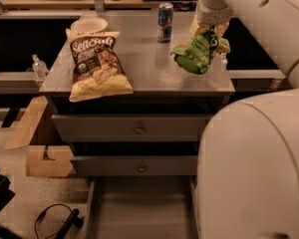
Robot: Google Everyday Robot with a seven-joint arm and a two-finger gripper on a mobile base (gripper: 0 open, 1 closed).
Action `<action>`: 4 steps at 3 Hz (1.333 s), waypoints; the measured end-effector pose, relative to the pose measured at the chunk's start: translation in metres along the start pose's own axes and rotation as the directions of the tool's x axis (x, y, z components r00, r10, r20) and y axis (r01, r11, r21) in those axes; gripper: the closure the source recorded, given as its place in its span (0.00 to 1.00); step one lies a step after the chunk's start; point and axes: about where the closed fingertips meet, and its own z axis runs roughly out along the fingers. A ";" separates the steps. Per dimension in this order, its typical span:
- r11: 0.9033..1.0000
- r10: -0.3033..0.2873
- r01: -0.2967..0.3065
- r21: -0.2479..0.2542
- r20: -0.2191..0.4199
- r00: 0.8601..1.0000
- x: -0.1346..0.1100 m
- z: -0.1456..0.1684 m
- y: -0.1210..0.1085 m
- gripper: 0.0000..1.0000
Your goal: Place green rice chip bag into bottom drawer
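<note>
The green rice chip bag (195,54) hangs crumpled from my gripper (208,34), just above the right part of the grey cabinet top (149,63). The gripper is shut on the bag's top edge, and the white arm comes down from the upper right. The bottom drawer (139,208) is pulled out at the lower middle, its flat grey floor bare. It lies below and to the left of the bag. The arm's large white body (254,168) stands just right of the drawer.
A yellow-and-brown chip bag (95,66) lies on the left of the cabinet top, a white bowl (88,25) behind it. A blue can (165,15) stands at the back. Two upper knobbed drawers (138,129) are shut. Cardboard (45,158) and a cable (50,222) lie on the floor at left.
</note>
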 end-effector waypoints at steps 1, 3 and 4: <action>0.999 -0.008 0.009 -0.034 0.021 1.000 0.013 -0.037 -0.007 1.00; 0.989 0.068 -0.066 -0.135 0.012 0.998 0.084 -0.083 -0.030 1.00; 0.989 0.066 -0.065 -0.136 0.004 0.998 0.083 -0.078 -0.029 1.00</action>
